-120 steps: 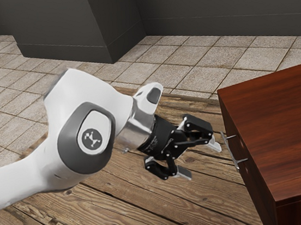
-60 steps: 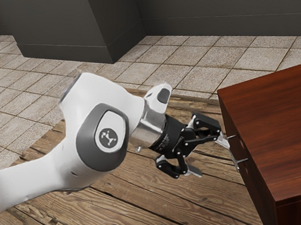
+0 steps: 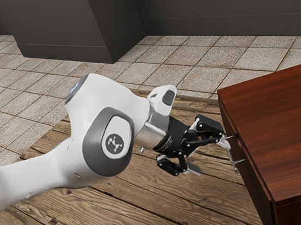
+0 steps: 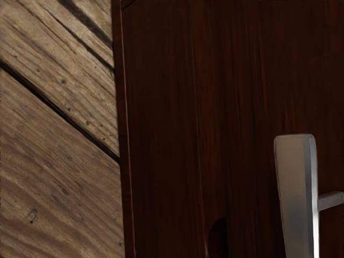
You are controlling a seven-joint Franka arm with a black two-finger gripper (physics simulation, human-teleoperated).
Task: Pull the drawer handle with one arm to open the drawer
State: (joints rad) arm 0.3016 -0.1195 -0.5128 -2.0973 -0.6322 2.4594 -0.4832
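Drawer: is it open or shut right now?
Shut, as far as I can see: the drawer front sits flush in the cabinet, no gap. The open gripper is at the handle, not clamped.

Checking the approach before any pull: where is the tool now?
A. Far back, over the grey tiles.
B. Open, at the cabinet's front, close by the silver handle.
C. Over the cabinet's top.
B: in the exterior view the tool stands open above the wooden planks, right beside the handle on the front of the cabinet.
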